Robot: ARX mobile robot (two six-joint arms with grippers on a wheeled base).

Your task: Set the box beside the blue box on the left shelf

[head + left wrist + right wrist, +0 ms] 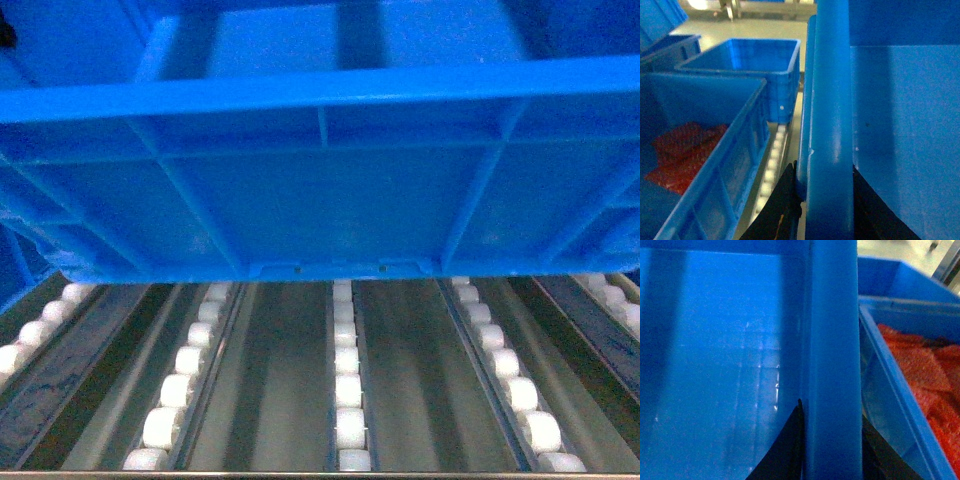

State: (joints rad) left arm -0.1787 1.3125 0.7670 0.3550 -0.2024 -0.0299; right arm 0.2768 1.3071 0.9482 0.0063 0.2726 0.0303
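The left tool [825, 200] is clamped over the left rim of the box [320, 190], one black finger on each side of it. The right tool [832, 445] grips the box's right rim the same way. The box sits above the left shelf [350, 390], just beside crates [715, 150] holding red material.

Bright-blue open-top box [320, 190] — thick flat rim, near wall ribbed with vertical and diagonal struts, smooth inside — held level above the left shelf [280, 400], whose rows of small white rollers run between steel rails; blue crates stand close on either side
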